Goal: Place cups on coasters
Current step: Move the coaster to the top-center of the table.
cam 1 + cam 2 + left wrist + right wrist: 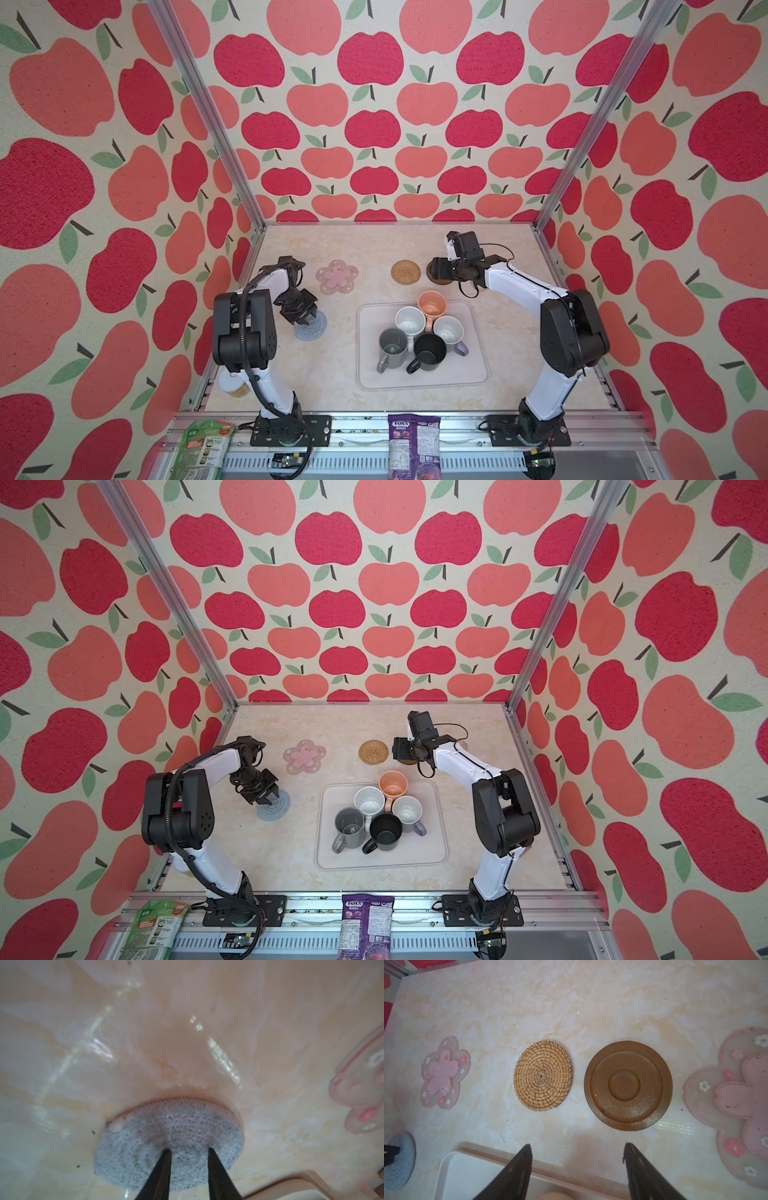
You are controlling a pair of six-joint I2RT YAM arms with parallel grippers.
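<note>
Left wrist: jaws of my left gripper (188,1149), narrowly parted, touch the grey-blue crocheted coaster (176,1122), flat near the tray (457,374) of five mugs (410,322); I should lift straight, avoiding snags. My right gripper (577,1147) hangs spread, empty.

5 mugs (409,322) (grey, white, black, peach, lavender) upright, bunched tog.; coasters (543,1075) flat, apart.

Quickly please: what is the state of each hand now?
Left hand: slightly open, tips at the blue coaster, holding nothing.
Right hand: open, empty.
</note>
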